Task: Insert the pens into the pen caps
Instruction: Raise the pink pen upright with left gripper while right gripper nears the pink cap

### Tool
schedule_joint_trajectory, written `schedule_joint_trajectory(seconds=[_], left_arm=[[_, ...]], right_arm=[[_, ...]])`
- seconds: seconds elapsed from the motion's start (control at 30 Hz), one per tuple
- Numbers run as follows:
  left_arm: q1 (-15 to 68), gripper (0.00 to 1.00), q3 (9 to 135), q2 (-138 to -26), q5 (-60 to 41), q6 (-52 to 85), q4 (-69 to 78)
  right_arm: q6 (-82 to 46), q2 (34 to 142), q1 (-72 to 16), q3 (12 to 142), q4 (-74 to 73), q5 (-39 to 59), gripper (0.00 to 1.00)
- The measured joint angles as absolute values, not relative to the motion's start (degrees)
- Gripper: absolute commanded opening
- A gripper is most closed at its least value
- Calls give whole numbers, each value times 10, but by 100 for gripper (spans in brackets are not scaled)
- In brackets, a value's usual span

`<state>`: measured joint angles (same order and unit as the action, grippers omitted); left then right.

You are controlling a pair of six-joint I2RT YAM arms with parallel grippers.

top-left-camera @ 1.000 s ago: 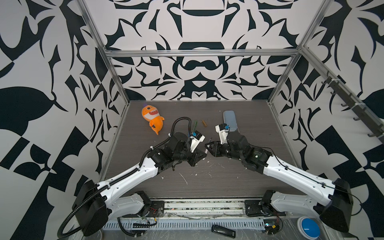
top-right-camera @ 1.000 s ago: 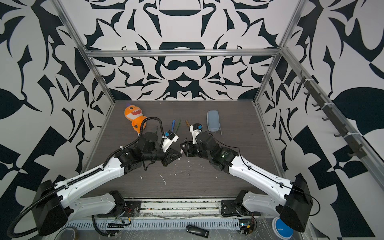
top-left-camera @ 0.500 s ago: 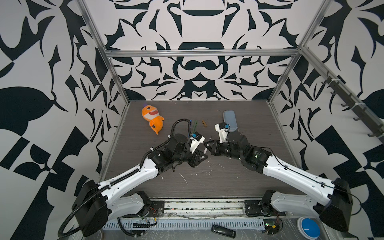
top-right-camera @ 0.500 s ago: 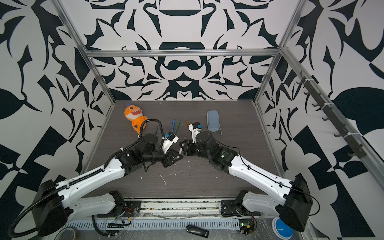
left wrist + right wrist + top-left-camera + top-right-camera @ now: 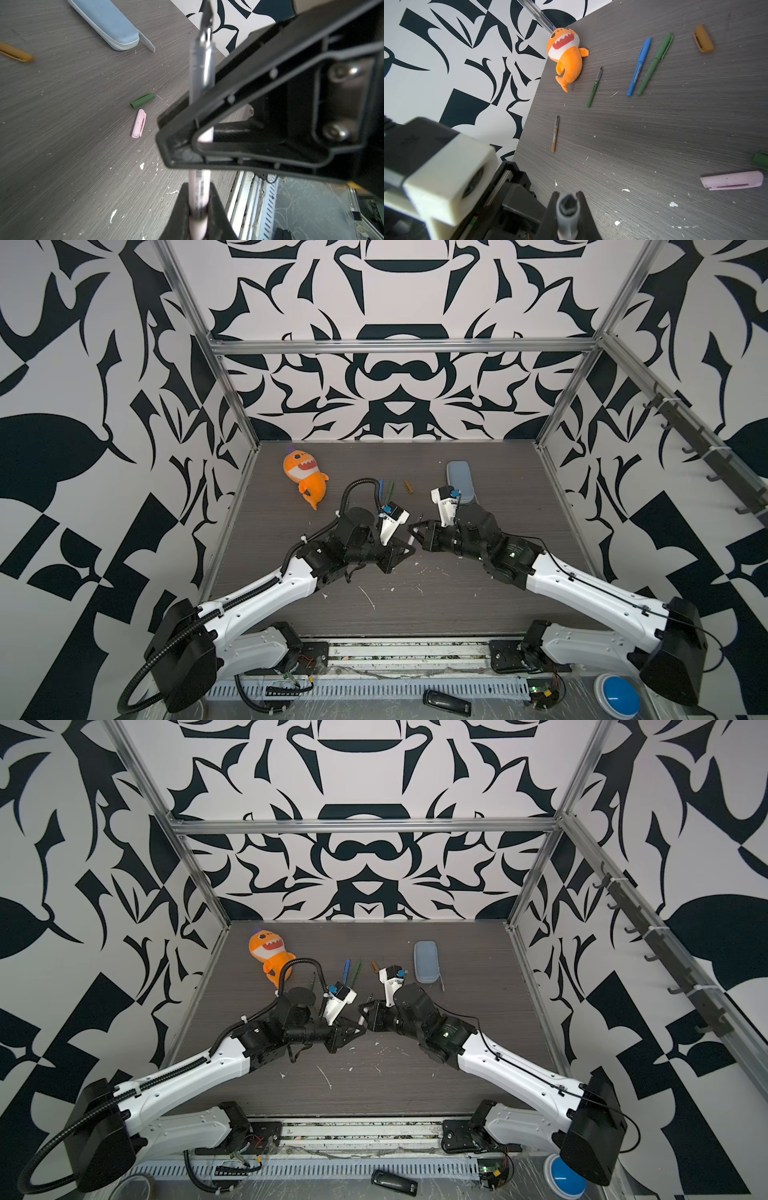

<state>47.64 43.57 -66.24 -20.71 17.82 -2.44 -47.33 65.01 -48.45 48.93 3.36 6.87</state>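
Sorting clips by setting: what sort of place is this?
Probably a robot test cell in a lab: a left arm and right arm mounted at the front of a small grey table, closed in by black-and-white patterned walls on an aluminium frame.

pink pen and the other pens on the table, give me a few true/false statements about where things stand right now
1. The left hand and the right hand both clamp the pink pen. True.
2. The pink cap sits on the pink pen. False: it lies on the table next to a green cap.
3. The blue pen lies beside a capped green pen. True.
4. The orange-brown pen wears its cap. False: its dark tip is bare, and the orange-brown cap lies apart from it.
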Motion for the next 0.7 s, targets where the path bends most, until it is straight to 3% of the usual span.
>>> schedule_joint_trajectory(seconds=[0.07, 0.17, 0.47, 0.7], left_arm=[[477, 1, 436, -663, -208, 179, -17], [476, 1, 437, -664, -193, 175, -18], [423, 0, 503, -690, -112, 150, -82], [401, 0, 583, -712, -151, 95, -62]], right_arm=[[-474, 648, -484, 489, 34, 69, 36], [-474, 634, -485, 489, 48, 63, 40], [-444, 509, -482, 533, 183, -58, 42], [-442, 528, -452, 536, 281, -136, 42]])
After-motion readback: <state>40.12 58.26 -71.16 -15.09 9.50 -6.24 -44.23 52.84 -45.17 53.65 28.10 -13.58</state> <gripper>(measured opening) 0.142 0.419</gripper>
